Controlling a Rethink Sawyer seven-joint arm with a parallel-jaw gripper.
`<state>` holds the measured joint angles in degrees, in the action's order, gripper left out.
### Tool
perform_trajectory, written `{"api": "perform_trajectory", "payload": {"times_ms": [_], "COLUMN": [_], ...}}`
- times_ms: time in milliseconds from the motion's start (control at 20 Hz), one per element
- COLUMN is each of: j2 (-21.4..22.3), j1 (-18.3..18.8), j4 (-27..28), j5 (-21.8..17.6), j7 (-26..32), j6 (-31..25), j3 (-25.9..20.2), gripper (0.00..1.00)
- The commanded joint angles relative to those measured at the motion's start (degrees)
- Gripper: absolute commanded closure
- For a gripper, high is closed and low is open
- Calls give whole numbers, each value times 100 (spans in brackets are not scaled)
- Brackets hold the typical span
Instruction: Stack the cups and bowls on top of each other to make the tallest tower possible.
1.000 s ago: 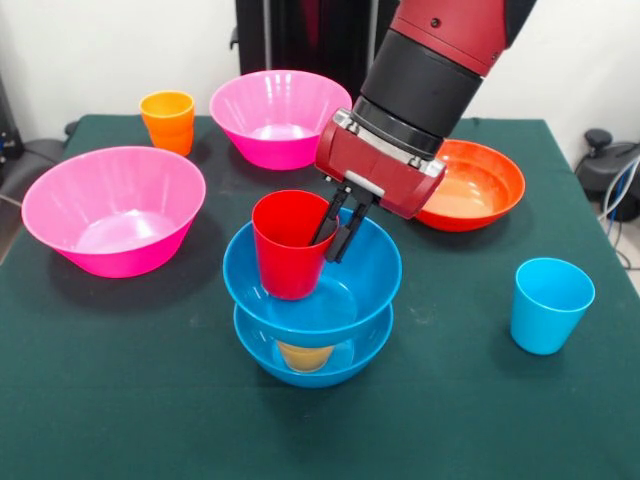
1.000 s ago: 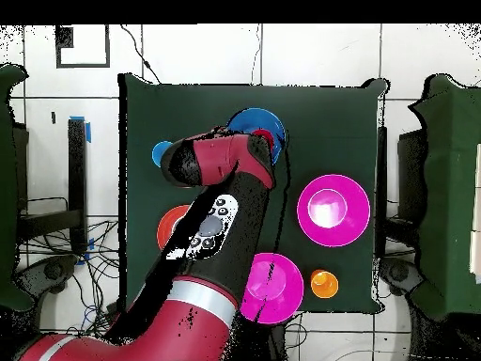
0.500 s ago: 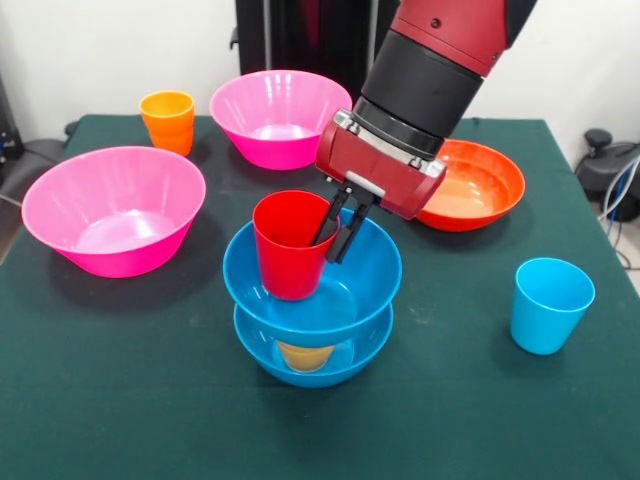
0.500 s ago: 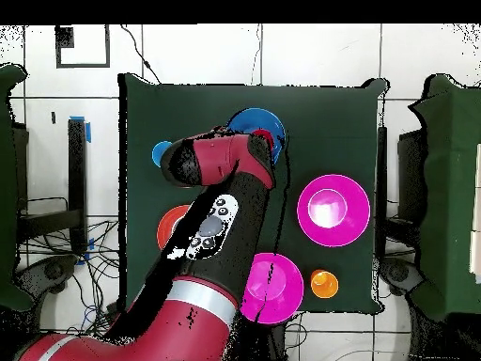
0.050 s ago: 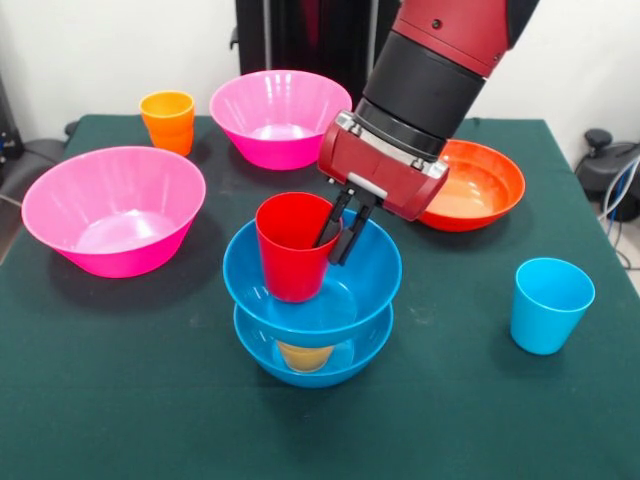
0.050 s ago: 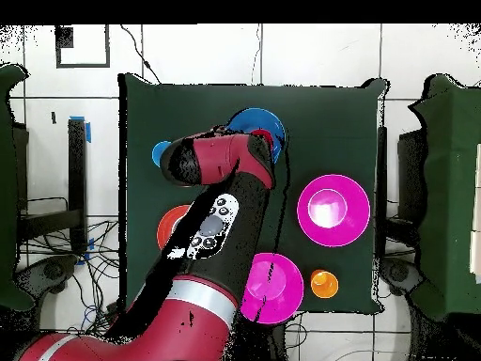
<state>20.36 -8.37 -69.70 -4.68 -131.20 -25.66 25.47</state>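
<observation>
The tower (image 5: 312, 305) stood near the middle of the green counter (image 5: 120, 400): a lower blue bowl (image 5: 312, 358) with a yellowish cup (image 5: 305, 355) standing inside it, and an upper blue bowl (image 5: 345, 290) resting above it. A red cup (image 5: 293, 250) sat upright within the upper bowl, tilted slightly, its base against the bowl's inner left wall. The gripper (image 5: 338, 232) was at the cup's right rim; the dark fingers (image 5: 348, 240) pinched that rim, one inside the cup and one outside. The red and black arm (image 5: 430, 70) came down to it from the upper right.

A light blue cup (image 5: 550, 305) stood upright on the counter well to the right of the tower, apart from everything else. The orange-red bowl (image 5: 475, 185) lay behind and to the right of the tower, partly hidden by the gripper body. One pink bowl (image 5: 110, 210) rested to the left of the tower, and a second pink bowl (image 5: 278, 115) sat farther back. An orange cup (image 5: 168, 120) stood just left of that rear bowl.

From overhead, the arm covered most of the tower; only an arc of blue bowl (image 6: 256, 120), the light blue cup (image 6: 162, 152), both pink bowls (image 6: 333, 209) and the orange cup (image 6: 323, 282) showed clearly. No purple cup could be made out.
</observation>
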Motion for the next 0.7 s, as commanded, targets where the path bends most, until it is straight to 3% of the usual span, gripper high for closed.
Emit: {"api": "perform_trajectory", "payload": {"times_ms": [50,700], "j2": [-208,-172], "j1": [-122,20], "j4": [258,225], "j5": [112,166], "j7": [-679,-523], "j6": [144,275], "j3": [-422,-678], "gripper": [100,100]}}
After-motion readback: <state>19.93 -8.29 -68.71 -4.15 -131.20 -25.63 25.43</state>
